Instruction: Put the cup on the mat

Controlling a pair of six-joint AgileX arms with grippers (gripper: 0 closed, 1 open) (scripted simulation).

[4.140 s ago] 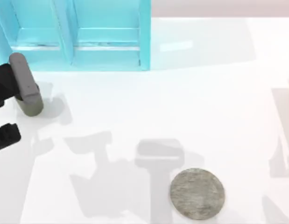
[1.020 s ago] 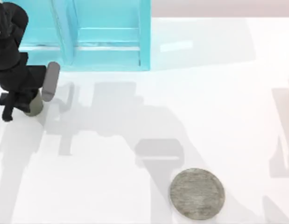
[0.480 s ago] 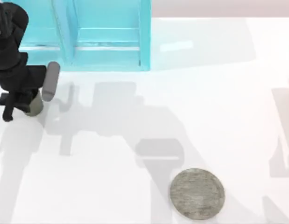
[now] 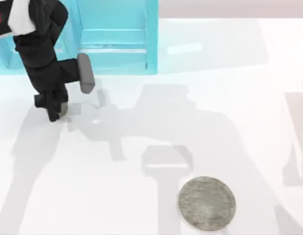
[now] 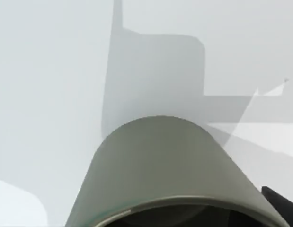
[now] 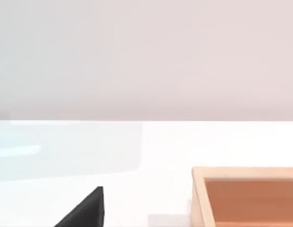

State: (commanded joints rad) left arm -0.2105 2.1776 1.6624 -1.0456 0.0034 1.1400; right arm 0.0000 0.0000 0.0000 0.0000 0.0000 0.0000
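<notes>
On the white bench [image 4: 141, 122], the left arm hangs at the far left beside the blue cabinet [image 4: 112, 36], well apart from the mat [image 4: 207, 203] near the front. Its left pincer [image 4: 57, 100] is clamped on the cup [image 5: 165, 170], so I judge this the carry step. Next it needs a sweep right and forward, then a level descent onto the mat.

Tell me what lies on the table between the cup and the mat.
Nothing: in the top view, the stretch from the cup, under the left gripper, to the mat is bare white table with shadows.

Left gripper [image 4: 57, 108]: at ten o'clock of the table [image 4: 229, 112], around the cup [image 5: 170, 170].
Mat [image 4: 207, 203]: at five o'clock, well apart from the cup.
Shelf [image 4: 112, 36]: at eleven o'clock, behind the gripper.
</notes>
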